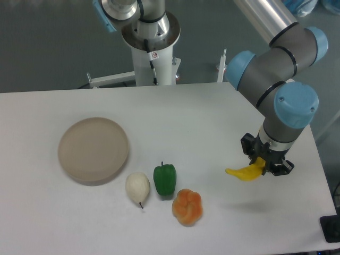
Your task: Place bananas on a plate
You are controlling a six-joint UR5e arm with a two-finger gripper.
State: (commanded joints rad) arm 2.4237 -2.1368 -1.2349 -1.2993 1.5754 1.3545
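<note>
A small curved yellow banana is at the right of the white table, held between the fingers of my gripper, which is shut on its right end. A shadow lies on the table below it, so it looks lifted a little off the surface. The round beige plate lies flat at the left of the table, far from the gripper, with nothing on it.
A whitish pear, a green pepper and an orange lobed fruit stand in a row near the front, between the plate and the gripper. The robot base stands at the back edge. The table's right edge is close to the gripper.
</note>
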